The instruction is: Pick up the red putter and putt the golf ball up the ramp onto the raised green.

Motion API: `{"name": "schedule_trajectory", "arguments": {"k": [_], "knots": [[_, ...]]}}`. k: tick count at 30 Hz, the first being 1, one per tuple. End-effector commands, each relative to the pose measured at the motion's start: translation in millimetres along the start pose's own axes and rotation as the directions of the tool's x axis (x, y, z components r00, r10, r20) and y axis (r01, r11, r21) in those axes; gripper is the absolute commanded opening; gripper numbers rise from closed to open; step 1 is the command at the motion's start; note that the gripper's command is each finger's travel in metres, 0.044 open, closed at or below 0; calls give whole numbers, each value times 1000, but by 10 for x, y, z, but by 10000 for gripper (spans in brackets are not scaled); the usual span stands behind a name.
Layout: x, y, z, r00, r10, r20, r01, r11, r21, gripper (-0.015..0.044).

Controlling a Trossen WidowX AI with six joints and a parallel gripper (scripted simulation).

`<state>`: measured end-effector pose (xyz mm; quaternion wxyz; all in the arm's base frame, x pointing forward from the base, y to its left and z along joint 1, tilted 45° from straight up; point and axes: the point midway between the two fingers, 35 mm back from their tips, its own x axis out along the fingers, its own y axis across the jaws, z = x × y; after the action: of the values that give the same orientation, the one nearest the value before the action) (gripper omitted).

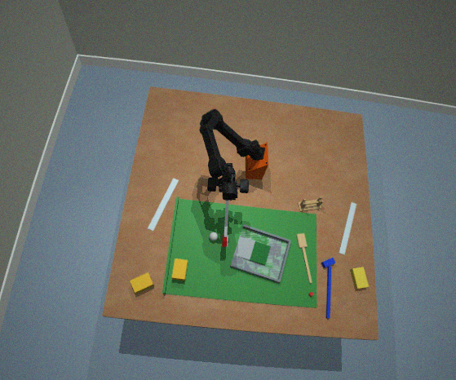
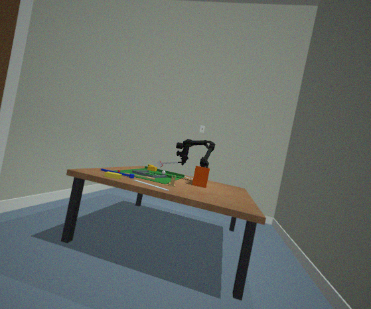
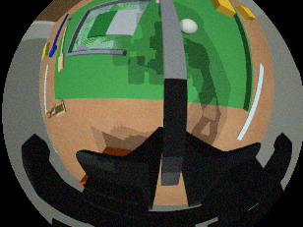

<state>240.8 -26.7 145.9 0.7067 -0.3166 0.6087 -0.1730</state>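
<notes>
Gripper (image 1: 227, 196) pinches the red putter (image 1: 225, 228), head seemingly between golf ball (image 1: 213, 236) and raised green (image 1: 260, 253).

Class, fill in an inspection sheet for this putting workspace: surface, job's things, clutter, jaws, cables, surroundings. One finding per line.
Surface: wooden table carrying a green mat.
Job's things: red putter held over the mat, head beside the golf ball; raised green in its grey frame on the putter's side of the ball.
Clutter: blue putter, wooden putter, three yellow blocks, two white strips, small wooden rack.
Jaws: gripper shut on the putter's shaft.
Cables: nothing seen.
Surroundings: blue floor, plain walls, white skirting.
</notes>
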Motion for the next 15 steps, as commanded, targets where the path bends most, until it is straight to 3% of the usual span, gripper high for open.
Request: {"name": "schedule_trajectory", "arguments": {"k": [1,6,15], "knots": [[-34,-188,-119,999,-32,-1,32,992,120,0],[-61,-405,-282,997,-75,-18,77,961,264,0],[-2,-415,-286,997,-76,-19,78,960,270,0]]}}
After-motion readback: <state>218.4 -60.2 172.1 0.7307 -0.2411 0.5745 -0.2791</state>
